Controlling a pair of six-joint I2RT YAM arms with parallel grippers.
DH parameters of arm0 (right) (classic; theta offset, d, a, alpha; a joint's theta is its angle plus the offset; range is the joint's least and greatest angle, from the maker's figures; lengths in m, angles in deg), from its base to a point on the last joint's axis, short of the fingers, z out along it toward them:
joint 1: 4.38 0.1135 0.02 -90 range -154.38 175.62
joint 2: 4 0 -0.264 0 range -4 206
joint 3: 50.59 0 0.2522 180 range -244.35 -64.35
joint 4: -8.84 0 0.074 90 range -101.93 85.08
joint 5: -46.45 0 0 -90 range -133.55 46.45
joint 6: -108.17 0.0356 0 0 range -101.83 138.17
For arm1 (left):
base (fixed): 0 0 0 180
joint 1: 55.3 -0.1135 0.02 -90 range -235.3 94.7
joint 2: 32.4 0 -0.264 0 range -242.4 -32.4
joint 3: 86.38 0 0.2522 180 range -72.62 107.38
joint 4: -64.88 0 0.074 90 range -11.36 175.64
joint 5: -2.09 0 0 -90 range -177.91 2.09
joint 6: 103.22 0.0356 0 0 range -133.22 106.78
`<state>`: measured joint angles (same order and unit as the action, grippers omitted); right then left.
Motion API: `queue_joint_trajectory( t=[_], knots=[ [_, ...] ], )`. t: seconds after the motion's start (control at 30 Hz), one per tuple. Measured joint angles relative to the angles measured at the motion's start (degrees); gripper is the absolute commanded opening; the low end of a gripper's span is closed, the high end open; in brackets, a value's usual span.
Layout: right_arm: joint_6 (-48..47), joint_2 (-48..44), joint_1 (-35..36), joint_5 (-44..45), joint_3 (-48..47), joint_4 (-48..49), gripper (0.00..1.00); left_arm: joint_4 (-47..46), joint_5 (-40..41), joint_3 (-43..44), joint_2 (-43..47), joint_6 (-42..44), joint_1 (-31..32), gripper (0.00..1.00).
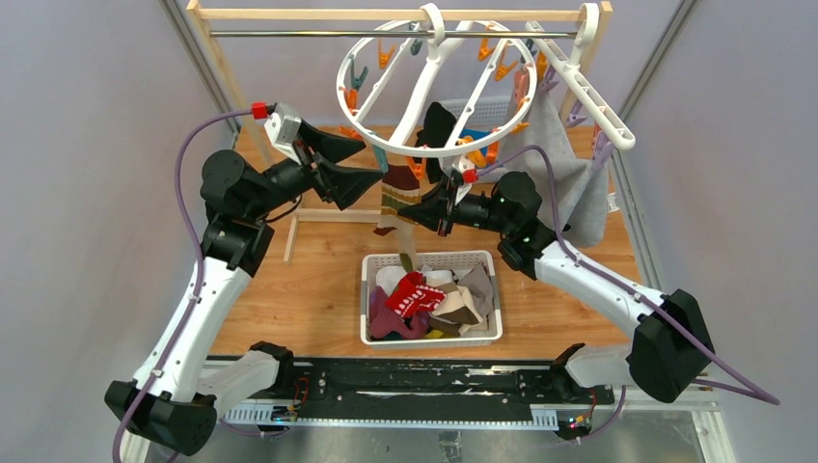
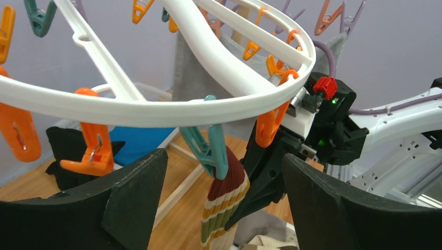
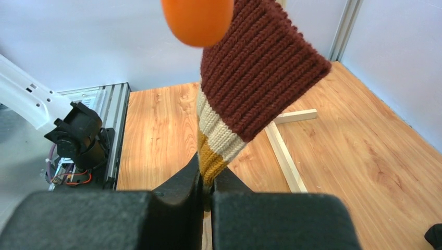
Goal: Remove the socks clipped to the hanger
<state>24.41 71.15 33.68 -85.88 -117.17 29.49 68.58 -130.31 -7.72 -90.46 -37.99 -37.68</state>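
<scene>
Striped sock hanging, pinched in right tool

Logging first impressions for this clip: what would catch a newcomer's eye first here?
The big round white hanger hangs from the rail at the back, one striped sock dangling from its teal clip. The right tool is shut on that sock, while the left tool gapes open just left of it. Below, a white basket holds a heap of socks.
</scene>
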Motion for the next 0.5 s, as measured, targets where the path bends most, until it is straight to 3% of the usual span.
queue_joint_trajectory(
  t=[0.2,0.5],
  knots=[
    [0.0,-0.5,0.0,-1.2,-0.5,-1.8,0.00,4.0,-2.6,0.0,1.8,4.0,-1.5,0.94],
    [0.0,-0.5,0.0,-2.6,-2.3,-4.0,0.00,3.0,-3.3,0.0,0.6,3.6,-2.1,0.86]
  ],
)
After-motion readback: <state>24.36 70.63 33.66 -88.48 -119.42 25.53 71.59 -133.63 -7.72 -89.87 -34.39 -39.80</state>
